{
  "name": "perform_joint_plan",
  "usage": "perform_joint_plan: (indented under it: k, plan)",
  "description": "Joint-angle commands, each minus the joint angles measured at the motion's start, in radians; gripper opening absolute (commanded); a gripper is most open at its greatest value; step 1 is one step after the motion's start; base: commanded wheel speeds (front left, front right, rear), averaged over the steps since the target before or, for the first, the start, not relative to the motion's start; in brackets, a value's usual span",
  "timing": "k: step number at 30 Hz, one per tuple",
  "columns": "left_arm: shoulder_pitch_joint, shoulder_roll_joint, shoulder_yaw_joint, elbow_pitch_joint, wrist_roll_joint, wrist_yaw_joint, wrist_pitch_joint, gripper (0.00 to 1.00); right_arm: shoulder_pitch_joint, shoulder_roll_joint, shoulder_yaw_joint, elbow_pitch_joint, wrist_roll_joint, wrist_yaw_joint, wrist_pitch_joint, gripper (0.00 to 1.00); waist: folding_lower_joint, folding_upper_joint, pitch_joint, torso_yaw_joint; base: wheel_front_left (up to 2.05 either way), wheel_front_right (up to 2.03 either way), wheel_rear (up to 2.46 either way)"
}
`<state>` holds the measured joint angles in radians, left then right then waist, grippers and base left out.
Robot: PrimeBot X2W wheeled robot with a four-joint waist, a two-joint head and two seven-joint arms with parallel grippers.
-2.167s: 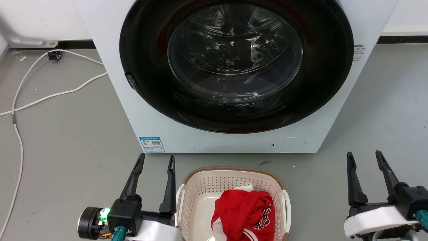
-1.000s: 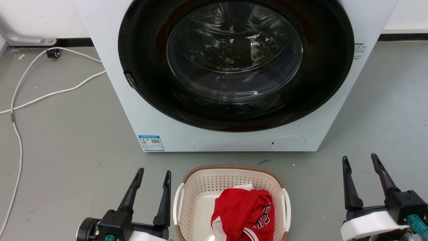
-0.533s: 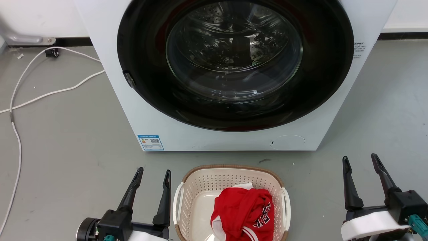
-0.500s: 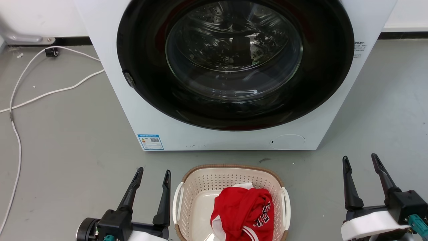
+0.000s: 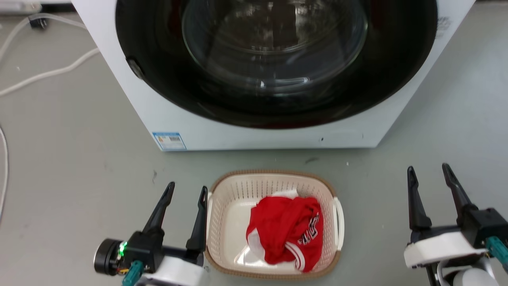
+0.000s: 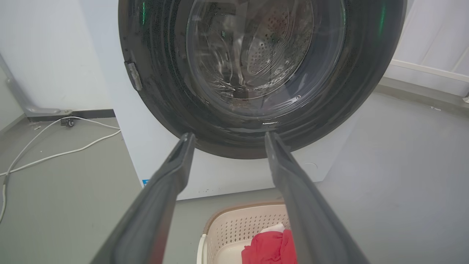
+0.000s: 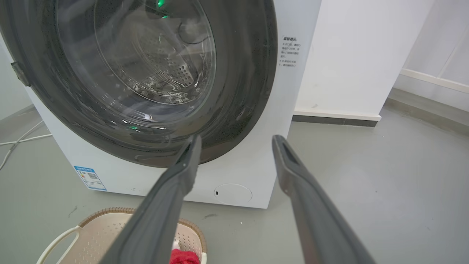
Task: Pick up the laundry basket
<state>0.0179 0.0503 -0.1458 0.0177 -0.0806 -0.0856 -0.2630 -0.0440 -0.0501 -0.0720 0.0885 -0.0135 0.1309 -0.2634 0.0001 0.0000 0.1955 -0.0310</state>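
The laundry basket [image 5: 234, 194] stands on the grey floor in front of the washing machine, cream and perforated, with a brown rim and white side handles. A red garment [image 5: 287, 232] lies inside it. My left gripper [image 5: 187, 190] is open just left of the basket, its right finger close beside the left handle. Well to the right of the basket, my right gripper [image 5: 428, 171] is open and holds nothing. The left wrist view looks past the open left gripper [image 6: 229, 136] at the basket [image 6: 238, 223] low down. Under the open right gripper [image 7: 234, 139], the right wrist view shows the basket [image 7: 99, 227].
A white front-loading washing machine [image 5: 222, 131] with a dark round door [image 5: 274, 55] stands right behind the basket. White cables [image 5: 43, 73] run over the floor at the far left. A white wall [image 7: 348, 66] and skirting stand to the machine's right.
The head camera has tilted down, so the whole picture has shifted and the full basket is in view. Both grippers have moved down a little and stay open.
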Motion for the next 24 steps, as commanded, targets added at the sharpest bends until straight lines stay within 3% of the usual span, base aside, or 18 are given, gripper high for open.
perform_joint_plan:
  k: [1, 13, 24]
  plan:
    - [-0.029, 0.000, 0.005, 0.011, 0.004, -0.006, -0.003, 1.00, -0.029, 0.000, 0.000, 0.007, -0.007, 0.000, -0.002, 1.00, -0.0001, 0.0000, 0.073, -0.010, 0.00, 0.00, 0.00]
    - [-0.259, 0.038, 0.028, 0.264, -0.010, -0.041, -0.003, 1.00, -0.249, 0.000, 0.031, 0.197, -0.006, 0.000, -0.002, 1.00, -0.0001, 0.0000, 0.341, -0.024, 0.00, 0.00, 0.00]
    - [-0.492, 0.135, -0.088, 0.543, -0.052, -0.044, -0.003, 1.00, -0.455, 0.000, 0.062, 0.487, 0.013, 0.000, 0.074, 1.00, -0.0001, 0.0000, 0.494, -0.019, 0.00, 0.00, 0.00]
